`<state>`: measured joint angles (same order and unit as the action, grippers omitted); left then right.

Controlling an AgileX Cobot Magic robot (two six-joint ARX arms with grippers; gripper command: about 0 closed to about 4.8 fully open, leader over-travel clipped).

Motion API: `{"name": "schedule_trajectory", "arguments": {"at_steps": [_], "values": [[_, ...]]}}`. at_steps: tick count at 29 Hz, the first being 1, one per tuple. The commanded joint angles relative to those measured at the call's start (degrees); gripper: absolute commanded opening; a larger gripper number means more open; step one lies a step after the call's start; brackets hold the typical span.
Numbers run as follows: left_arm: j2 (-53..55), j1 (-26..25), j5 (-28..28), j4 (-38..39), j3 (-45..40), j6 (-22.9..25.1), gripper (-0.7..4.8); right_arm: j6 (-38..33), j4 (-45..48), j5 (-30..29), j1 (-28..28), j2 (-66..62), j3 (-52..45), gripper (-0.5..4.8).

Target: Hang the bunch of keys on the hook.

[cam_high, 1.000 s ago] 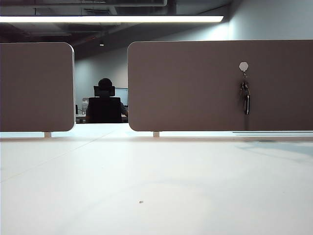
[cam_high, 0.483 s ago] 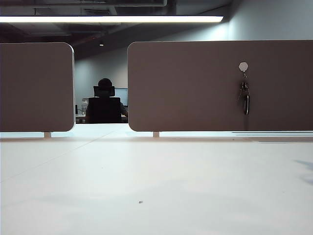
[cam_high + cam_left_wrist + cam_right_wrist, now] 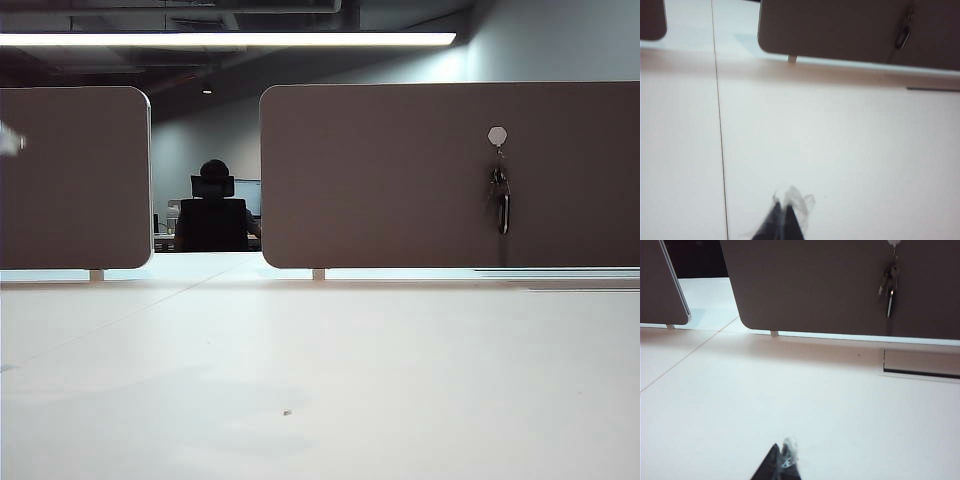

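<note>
In the exterior view the keys (image 3: 500, 200) hang from the hook (image 3: 498, 137) in the upper right of the frame, against the right brown panel (image 3: 400, 180). The hook's pale pad sits on the panel face and the keys dangle straight below it, the dark fob lowest, clear of the table (image 3: 320, 380). A second panel (image 3: 75, 180) stands at the left of the frame, and through the gap between the two a person in a chair (image 3: 213, 210) is seen from behind, far back. A tiny speck (image 3: 288, 412) lies on the table in the lower middle. Neither gripper is clearly seen in this view; only a pale blur touches the left edge.

In the left wrist view the left gripper (image 3: 782, 222) is at the bottom middle of the frame, its dark fingers pressed together with a bit of thin, clear plastic between them, over bare table. The keys (image 3: 905, 32) show at the upper right, on the panel, well away from it.

In the right wrist view the right gripper (image 3: 781, 465) is likewise at the bottom middle, fingers together and holding a bit of thin, clear plastic. The keys (image 3: 890, 287) hang at the upper right under the hook (image 3: 894, 243), which is cut by the top edge. A slot (image 3: 921, 364) in the table lies below them, at the right.
</note>
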<state>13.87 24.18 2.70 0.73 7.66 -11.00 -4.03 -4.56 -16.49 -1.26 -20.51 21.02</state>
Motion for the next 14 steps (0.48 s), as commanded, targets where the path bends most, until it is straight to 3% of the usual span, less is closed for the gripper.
{"name": "schedule_trajectory", "arguments": {"at_steps": [1, 4, 14], "values": [[0.0, 0.0, 0.6, -5.6, -2.6, -2.6, -0.06, -0.9, 2.7, -0.2, 0.0, 1.6, -3.6, -0.04], [0.0, 0.0, 0.7, -7.4, -4.6, -5.6, -0.06, -0.9, 2.9, 0.1, 0.0, 2.2, -6.5, -0.04], [0.0, 0.0, 0.3, -6.3, -7.2, -5.6, -0.06, -0.9, 4.0, 0.0, 0.0, 2.4, -12.9, -0.04]]}}
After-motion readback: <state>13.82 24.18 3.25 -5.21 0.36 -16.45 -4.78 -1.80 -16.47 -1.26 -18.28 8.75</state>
